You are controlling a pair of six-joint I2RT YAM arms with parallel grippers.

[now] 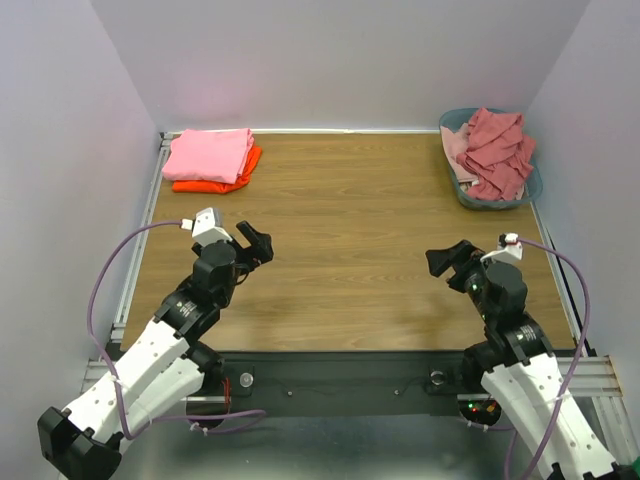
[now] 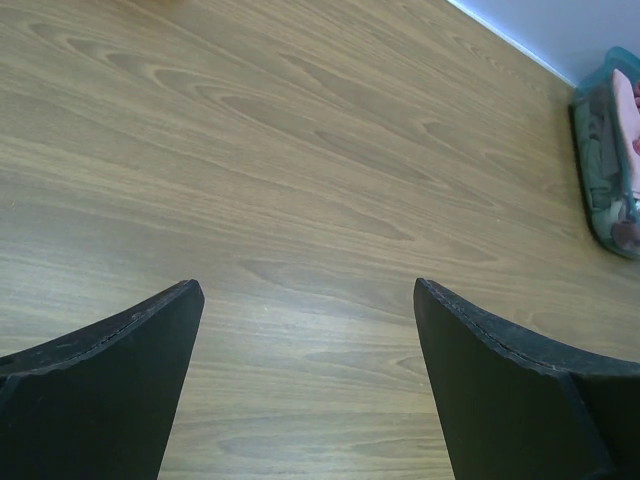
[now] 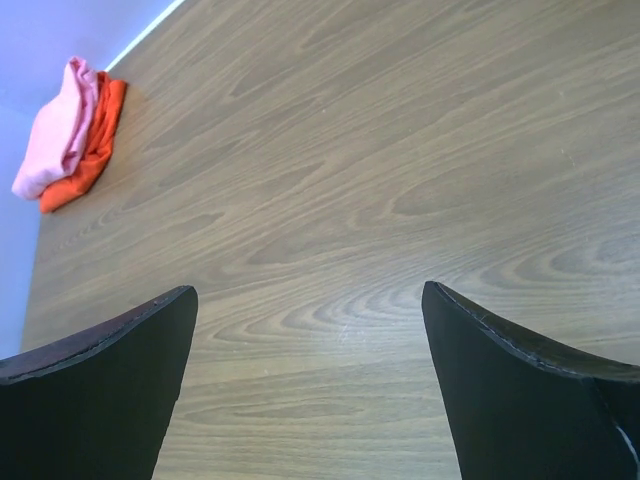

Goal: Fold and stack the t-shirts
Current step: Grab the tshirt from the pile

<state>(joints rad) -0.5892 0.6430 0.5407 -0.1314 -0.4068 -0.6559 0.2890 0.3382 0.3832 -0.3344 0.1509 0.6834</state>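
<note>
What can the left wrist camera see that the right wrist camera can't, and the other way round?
Only the left wrist view shows the basket, with pinkish cloth in it. Only the right wrist view shows the pink t-shirt lying on the orange t-shirt. Both show the wooden table and an open gripper: the left gripper in one, the right gripper in the other.

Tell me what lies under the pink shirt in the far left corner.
An orange shirt lies under the pink shirt; only its near and right edges show. The rest is covered, so anything else below cannot be seen.
</note>
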